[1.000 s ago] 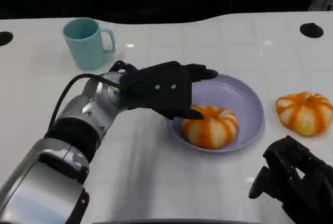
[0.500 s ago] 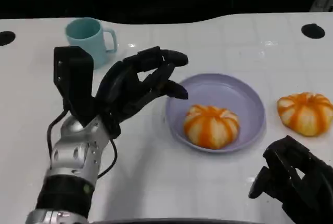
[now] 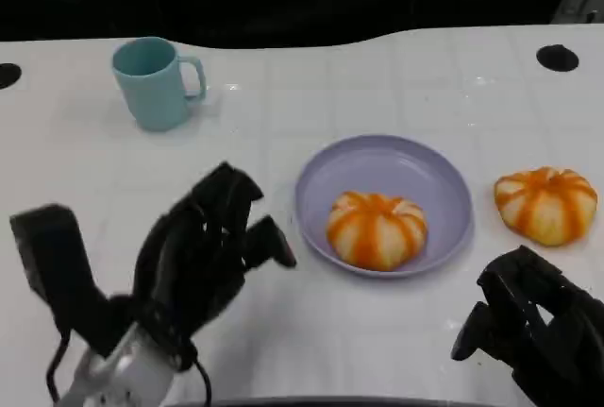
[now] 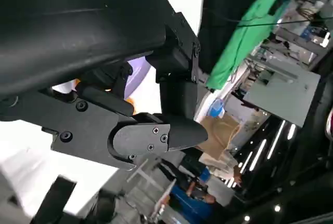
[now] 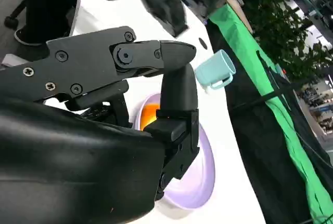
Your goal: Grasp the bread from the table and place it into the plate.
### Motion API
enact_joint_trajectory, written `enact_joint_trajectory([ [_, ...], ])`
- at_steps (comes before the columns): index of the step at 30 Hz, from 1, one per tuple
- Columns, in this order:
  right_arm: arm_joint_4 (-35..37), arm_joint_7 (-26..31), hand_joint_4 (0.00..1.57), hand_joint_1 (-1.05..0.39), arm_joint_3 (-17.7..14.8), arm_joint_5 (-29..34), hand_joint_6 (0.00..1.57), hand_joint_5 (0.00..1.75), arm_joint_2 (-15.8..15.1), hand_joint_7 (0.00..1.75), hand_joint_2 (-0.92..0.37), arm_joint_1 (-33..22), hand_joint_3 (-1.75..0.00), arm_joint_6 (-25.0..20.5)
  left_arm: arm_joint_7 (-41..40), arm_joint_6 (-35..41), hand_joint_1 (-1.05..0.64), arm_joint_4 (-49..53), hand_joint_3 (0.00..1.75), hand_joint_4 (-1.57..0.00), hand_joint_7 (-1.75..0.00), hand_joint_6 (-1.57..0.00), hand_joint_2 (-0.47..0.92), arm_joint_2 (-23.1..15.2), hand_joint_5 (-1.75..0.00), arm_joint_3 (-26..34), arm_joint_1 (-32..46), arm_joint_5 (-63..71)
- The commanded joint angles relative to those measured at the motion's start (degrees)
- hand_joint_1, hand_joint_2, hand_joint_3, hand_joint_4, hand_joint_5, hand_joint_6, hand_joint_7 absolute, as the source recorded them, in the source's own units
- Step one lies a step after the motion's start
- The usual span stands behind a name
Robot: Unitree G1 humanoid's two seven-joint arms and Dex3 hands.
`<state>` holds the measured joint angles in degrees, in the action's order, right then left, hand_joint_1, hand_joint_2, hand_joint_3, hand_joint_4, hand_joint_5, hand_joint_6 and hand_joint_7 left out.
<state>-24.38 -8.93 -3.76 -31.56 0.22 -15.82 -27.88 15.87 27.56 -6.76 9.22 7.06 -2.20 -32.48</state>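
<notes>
my left hand is off the table at the near left, fingers loosely curled and apart, holding nothing. my right hand sits low at the near right, fingers curled in around nothing. two breads, both round, domed, glossy, striped orange and cream: one bread lies inside the plate, toward its near side; the second bread rests on the table just right of the plate's rim, apart from it. one plate, smooth lilac, shallow, with a raised edge. one teal mug, matte, handle to the right, far left. bare white table lies between mug and plate.
</notes>
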Motion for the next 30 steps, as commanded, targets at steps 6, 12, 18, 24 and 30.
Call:
enact_joint_trajectory([
  [6, -1.11, 0.45, 0.6, -0.52, -0.31, 0.12, 0.46, 1.75, -0.69, 1.62, -0.92, -0.04, -0.26, -0.2, -3.96, 2.67, -0.54, -5.9, 0.53, -0.86, -1.75, -0.61, 0.92, -0.74, -1.75, 1.14, 5.18, -2.17],
  [12, -1.17, 0.06, 0.6, -0.53, -0.47, -0.06, 0.45, 1.75, -0.81, 1.63, -0.92, -0.15, -0.25, 0.08, -5.96, 4.21, -0.54, -8.04, 0.48, -0.89, -1.75, -0.65, 0.92, -0.6, -1.75, 1.37, 8.52, -3.39],
  [18, -0.93, 0.02, 0.6, -0.53, -0.71, -0.32, 0.46, 1.75, -0.91, 1.63, -0.92, 0.13, -0.25, -0.19, -5.97, 3.98, -0.54, -8.06, 0.45, -0.88, -1.75, -0.63, 0.92, -0.57, -1.75, 0.82, 9.52, -3.05],
  [24, -0.39, -0.96, 0.6, -0.53, -0.87, -0.33, 0.46, 1.75, -1.12, 1.63, -0.92, 0.22, -0.25, 0.46, -4.75, 2.24, -0.55, -7.14, 0.47, -0.9, -1.75, -0.66, 0.92, -1.07, -1.75, -0.14, 9.58, -2.07],
  [30, -0.42, -0.67, 0.62, -0.53, -0.9, 0.2, 0.47, 1.75, -1.12, 1.63, -0.92, 0.17, -0.26, 0.27, -4.43, 1.86, -0.56, -6.62, 0.46, -0.9, -1.75, -0.65, 0.92, -1.43, -1.75, -0.6, 9.69, -2.59],
])
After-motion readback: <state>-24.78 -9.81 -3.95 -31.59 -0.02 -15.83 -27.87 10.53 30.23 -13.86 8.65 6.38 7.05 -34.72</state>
